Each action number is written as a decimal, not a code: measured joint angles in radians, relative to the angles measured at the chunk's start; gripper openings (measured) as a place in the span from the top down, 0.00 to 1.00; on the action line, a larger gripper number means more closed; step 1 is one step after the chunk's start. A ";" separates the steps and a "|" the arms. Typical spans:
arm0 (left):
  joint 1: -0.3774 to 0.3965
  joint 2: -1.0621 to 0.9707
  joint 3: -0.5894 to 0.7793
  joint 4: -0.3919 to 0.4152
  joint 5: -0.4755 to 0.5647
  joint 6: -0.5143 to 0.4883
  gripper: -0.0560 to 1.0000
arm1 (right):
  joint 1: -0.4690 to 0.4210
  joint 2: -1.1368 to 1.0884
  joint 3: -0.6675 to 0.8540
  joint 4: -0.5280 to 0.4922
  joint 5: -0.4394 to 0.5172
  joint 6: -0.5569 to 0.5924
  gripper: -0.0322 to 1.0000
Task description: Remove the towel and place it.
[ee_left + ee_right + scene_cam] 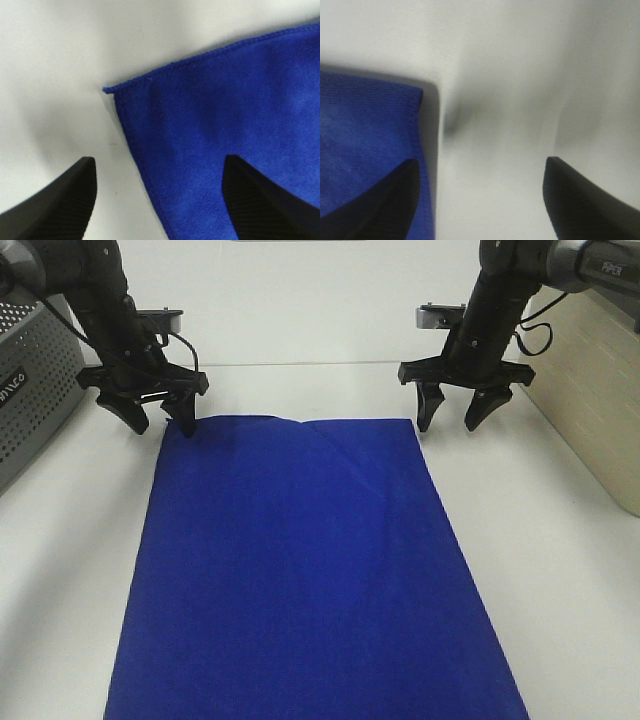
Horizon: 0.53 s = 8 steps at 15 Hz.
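The towel (300, 570) is a large royal-blue cloth lying flat on the white table, reaching from mid-table to the front edge. My left gripper (160, 420) is open over its far left corner; in the left wrist view that corner (225, 125) lies between the two dark fingers (60, 200), one over the cloth, one over bare table. My right gripper (447, 418) is open just beyond the far right corner; the right wrist view shows the towel edge (370, 150) by one finger (375, 200). No tag shows.
A grey perforated metal basket (35, 380) stands at the far left of the table. A beige basket (600, 390) stands at the far right. The white table (560, 590) shows on both sides of the towel and behind it.
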 joint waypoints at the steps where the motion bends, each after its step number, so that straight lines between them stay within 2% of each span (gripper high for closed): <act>1: 0.000 0.000 0.000 0.000 0.002 0.000 0.31 | 0.016 0.000 0.000 0.004 -0.015 -0.002 0.28; 4: 0.000 0.000 0.000 0.000 0.003 0.000 0.31 | 0.031 0.000 0.000 0.110 -0.072 -0.034 0.26; 8: 0.000 0.016 0.000 0.000 -0.008 0.000 0.31 | 0.028 0.025 0.000 0.126 -0.095 -0.055 0.26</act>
